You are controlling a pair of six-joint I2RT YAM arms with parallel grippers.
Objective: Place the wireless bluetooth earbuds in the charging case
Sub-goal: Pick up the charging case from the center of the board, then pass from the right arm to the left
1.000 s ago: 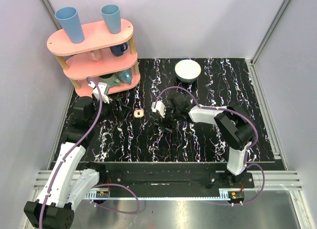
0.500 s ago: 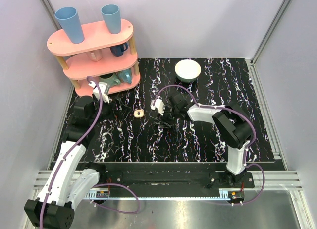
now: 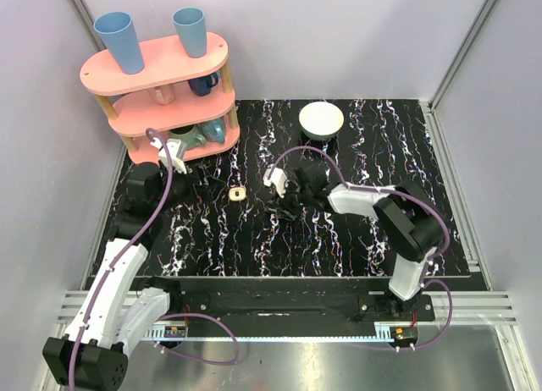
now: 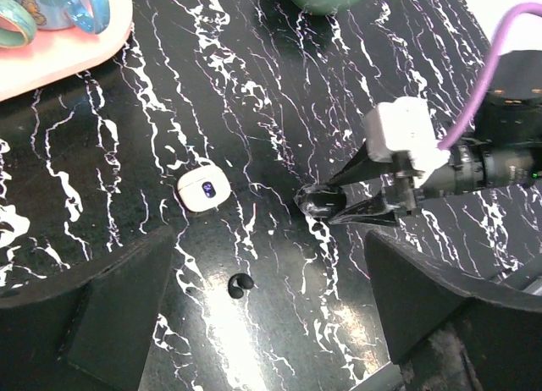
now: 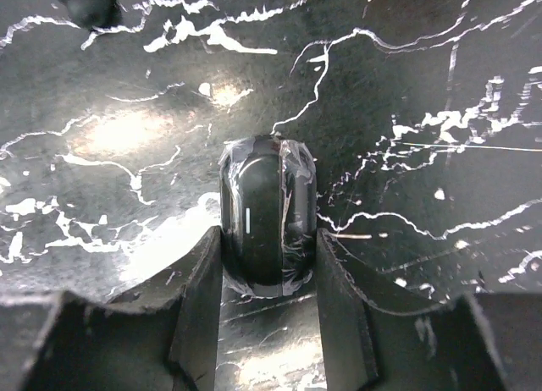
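A small cream rounded square with a dark centre lies flat on the black marbled table (image 3: 356, 137), seen also from above. One black earbud shows on the table. To the cream square's right my right gripper (image 5: 269, 239) is shut on the charging case, a glossy black rounded object (image 5: 267, 213) wrapped in clear film, held low over the table; this black object (image 4: 322, 203) also shows in the left wrist view. My left gripper (image 4: 269, 239) hangs open above the table near the cream square, holding nothing.
A small black curved earbud (image 4: 240, 283) lies on the table just in front of the cream square. A white bowl (image 3: 322, 120) stands at the back. A pink shelf (image 3: 161, 78) with blue cups and mugs fills the back left corner.
The right gripper's fingers closed onto the black rounded object, and the arm shifted slightly right. The left wrist moved a little toward the shelf.
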